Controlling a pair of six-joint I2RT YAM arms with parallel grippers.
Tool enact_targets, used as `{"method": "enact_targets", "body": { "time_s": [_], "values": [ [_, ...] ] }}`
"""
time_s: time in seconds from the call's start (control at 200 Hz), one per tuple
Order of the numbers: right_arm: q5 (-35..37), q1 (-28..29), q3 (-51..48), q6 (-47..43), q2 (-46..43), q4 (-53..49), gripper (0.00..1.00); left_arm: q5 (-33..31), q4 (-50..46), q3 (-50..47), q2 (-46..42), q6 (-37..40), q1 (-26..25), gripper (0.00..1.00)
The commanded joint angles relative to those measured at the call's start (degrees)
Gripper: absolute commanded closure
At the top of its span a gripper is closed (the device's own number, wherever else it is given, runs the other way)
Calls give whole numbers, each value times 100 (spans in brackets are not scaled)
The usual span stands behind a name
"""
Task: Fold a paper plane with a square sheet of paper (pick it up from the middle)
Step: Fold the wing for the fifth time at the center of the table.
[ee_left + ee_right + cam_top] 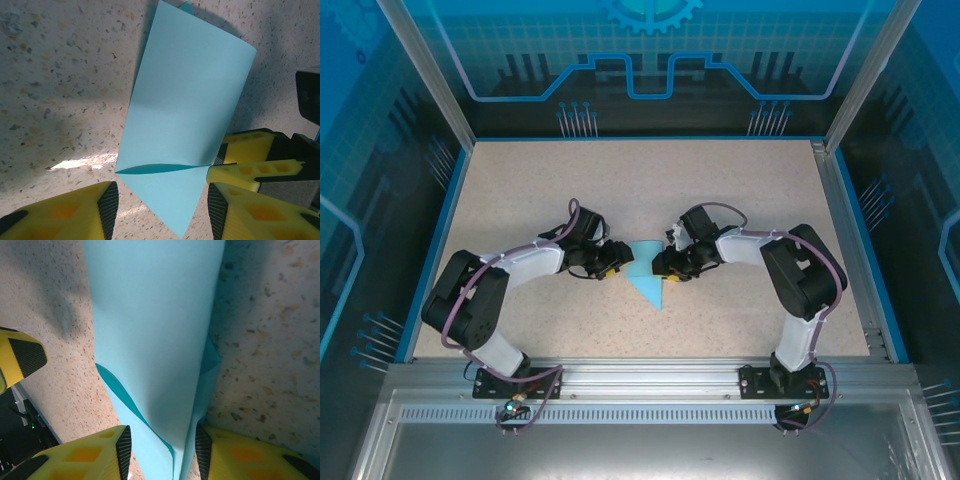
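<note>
At centre, left tool (pixel 161 206) gapes astride paper (pixel 185 100); right tool (pixel 161 446) hugs it, grip unclear.

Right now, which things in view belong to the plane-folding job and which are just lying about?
Job: partly folded light blue paper; left gripper; right gripper.
Just surroundings: speckled tabletop; aluminium frame rail.

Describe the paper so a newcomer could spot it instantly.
On the speckled beige table, look midway between the left gripper and right gripper. The folded paper lies there: a light blue four-sided panel with a triangular tip pointing toward the arm bases, unlike the yellow-and-black fingers beside it.
</note>
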Motion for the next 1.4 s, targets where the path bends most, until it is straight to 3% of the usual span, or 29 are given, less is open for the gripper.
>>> {"method": "enact_targets", "body": {
  "time_s": [0.0,0.26,0.495,0.83,1.396],
  "values": [
    [-243,79,-16,41,130,150,61,-29,-190,131,-83,118,-38,47],
    [-421,3,-60,39,95,325,83,38,-125,121,-125,64,-13,47],
    [-1001,-246,-351,267,-268,951,93,360,111,-58,-264,-26,328,44],
    [-1876,-640,-741,340,-732,1538,94,1643,1172,-235,55,-268,858,41],
    [-2529,-684,-494,13,-627,1438,92,2710,2442,-182,807,-595,1039,41]
  ]
}}
